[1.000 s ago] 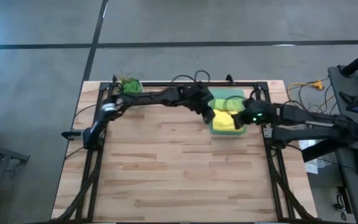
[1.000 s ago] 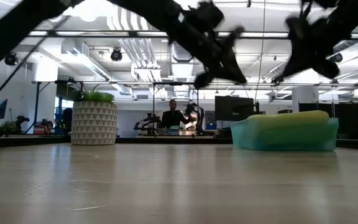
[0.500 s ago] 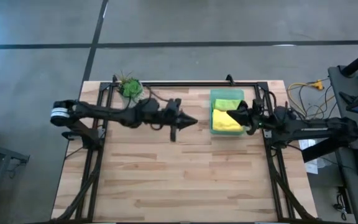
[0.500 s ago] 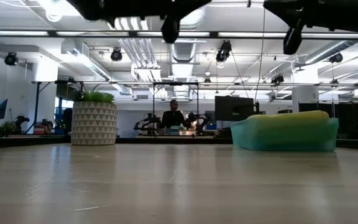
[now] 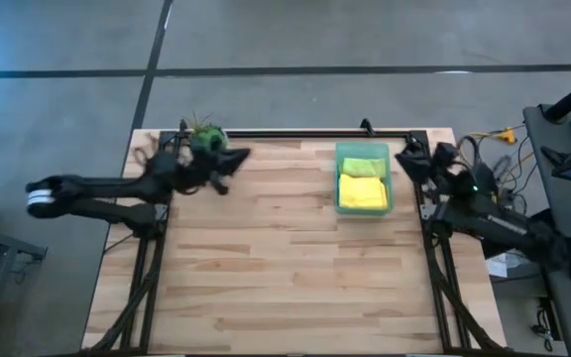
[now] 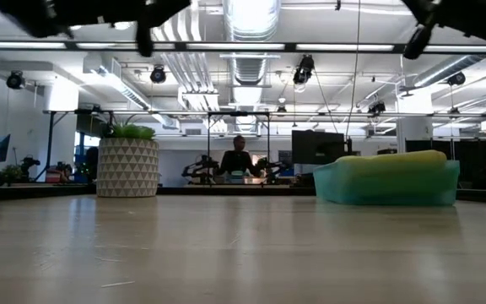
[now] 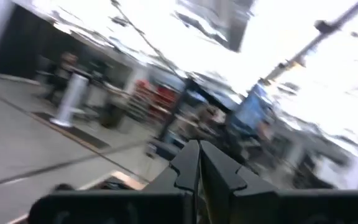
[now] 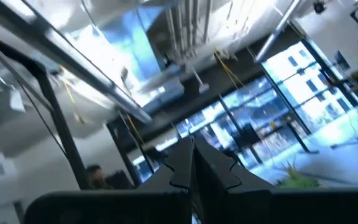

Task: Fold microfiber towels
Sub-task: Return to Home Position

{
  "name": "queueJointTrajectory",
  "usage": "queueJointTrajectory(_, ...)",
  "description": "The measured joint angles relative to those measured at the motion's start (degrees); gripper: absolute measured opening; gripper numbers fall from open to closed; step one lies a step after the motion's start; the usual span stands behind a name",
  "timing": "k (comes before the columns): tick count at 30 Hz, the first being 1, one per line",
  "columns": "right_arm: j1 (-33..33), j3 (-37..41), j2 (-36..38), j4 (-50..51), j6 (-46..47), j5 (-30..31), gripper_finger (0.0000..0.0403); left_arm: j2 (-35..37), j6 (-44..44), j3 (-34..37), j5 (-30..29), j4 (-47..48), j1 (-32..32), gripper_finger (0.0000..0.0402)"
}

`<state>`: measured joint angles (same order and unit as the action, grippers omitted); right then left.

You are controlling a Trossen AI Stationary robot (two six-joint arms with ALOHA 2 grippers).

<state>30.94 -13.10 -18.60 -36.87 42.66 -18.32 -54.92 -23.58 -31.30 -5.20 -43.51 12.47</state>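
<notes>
Yellow towel (image 5: 362, 193) in bin (image 5: 390, 183); right tool (image 5: 401, 155) near, left tool (image 5: 242, 154) well apart; both pinched together.

Grey concrete floor (image 5: 67, 59), ceiling lights (image 6: 251, 13)

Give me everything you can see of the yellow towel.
The yellow towel is folded into a flat, plain, soft-looking rectangle. It lies in the translucent green bin at the table's right side, uppermost, with a lime green towel showing next to it. From table height it bulges just above the bin's rim. Nothing else touches it.
</notes>
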Motion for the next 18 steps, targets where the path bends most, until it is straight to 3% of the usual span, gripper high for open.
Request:
queueJointTrajectory(6, 1.0, 4.5, 18.7, 15.5, 4.9, 1.8, 0.0008, 14.0, -2.6, 14.0, -13.2, -1.3, -5.6, 0.0)
queueJointTrajectory(10, 1.0, 0.8, 17.1, 20.9, 4.0, -2.8, 0.0008, 17.4, -3.2, 20.9, -22.1, -4.2, -11.4, 0.0)
queueJointTrajectory(15, 0.4, -5.2, 18.5, 39.3, -2.0, -1.6, 0.0008, 17.7, -4.2, 30.1, -33.3, -14.8, -18.7, 0.0)
queueJointTrajectory(18, -0.4, -6.3, 18.7, 38.7, -2.3, -1.6, 0.0008, 16.0, -4.2, 30.8, -39.6, -12.5, -22.5, 0.0)
